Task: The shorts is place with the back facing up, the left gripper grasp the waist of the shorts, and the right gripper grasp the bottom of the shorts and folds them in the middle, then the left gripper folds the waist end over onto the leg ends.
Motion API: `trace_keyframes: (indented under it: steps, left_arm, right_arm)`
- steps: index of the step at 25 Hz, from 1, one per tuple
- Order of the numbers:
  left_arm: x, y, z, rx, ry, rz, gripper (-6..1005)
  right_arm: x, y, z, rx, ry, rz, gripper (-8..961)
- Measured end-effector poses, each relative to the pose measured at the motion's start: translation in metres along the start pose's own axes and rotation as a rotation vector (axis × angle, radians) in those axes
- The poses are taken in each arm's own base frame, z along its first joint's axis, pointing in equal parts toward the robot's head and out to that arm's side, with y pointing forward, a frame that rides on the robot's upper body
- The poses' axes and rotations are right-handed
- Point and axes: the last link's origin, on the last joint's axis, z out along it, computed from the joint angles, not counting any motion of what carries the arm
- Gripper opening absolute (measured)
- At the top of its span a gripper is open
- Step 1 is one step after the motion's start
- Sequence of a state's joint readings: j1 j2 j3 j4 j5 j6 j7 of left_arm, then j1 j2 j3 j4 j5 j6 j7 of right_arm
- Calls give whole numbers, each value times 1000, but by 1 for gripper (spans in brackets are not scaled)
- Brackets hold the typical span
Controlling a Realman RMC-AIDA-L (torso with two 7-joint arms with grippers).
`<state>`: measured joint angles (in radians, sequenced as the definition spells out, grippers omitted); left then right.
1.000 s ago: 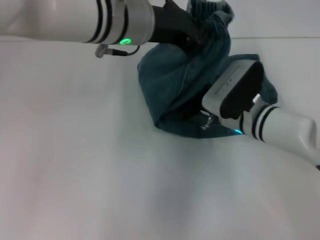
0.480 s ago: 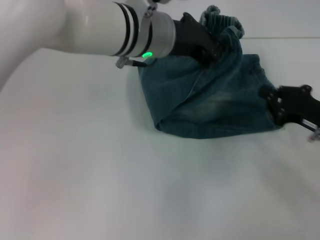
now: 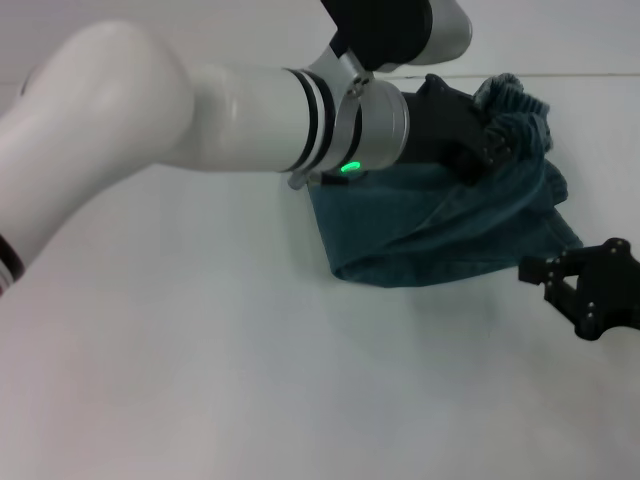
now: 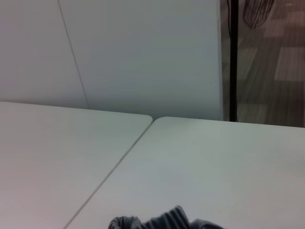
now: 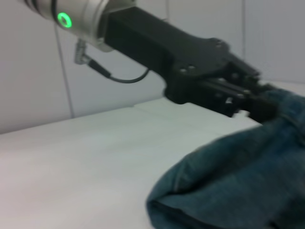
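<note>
Your left tool (image 3: 490, 150) pinches the waist of the folded blue denim shorts (image 3: 440, 235), lying far right on the white surface (image 3: 200, 380); your right tool (image 3: 575, 290) hangs shut just beside them.

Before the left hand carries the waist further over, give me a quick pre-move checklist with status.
1. Left hand shut on the waistband of the denim shorts: ok, fabric bunched at its fingers in the head and right wrist views.
2. Right hand off the shorts: ok, it sits beside the right edge, apart.
3. Right hand shut: ok.
4. Shorts folded in the middle: ok, doubled edge lies nearest the robot.
5. Leg ends lying flat: cannot tell.
6. Table ahead of the fold: ok.
</note>
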<state>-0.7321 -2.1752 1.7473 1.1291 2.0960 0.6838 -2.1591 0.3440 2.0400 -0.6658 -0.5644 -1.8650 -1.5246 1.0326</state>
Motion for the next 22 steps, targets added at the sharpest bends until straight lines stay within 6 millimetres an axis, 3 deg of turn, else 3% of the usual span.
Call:
trace_keyframes:
  steps: [2,5,13,16,22]
  left_arm:
    - [-4,3,2,1,1,-10,140]
    - [-8,4,3,-2,-3,-31,346]
    - [-29,-8,-16,19,28,-106,493]
    - [-48,-13,-35,-8,71,-139,548]
    - [-115,-15,-79,-104,194,-254,812]
  right_arm:
    - [0,2,3,-21,11,-3,10]
    - [-2,2,8,-44,22,-6,17]
    - [-9,0,10,-68,20,-3,35]
    - [-12,-2,8,-76,32,3,41]
    - [-18,0,2,-105,64,8,55]
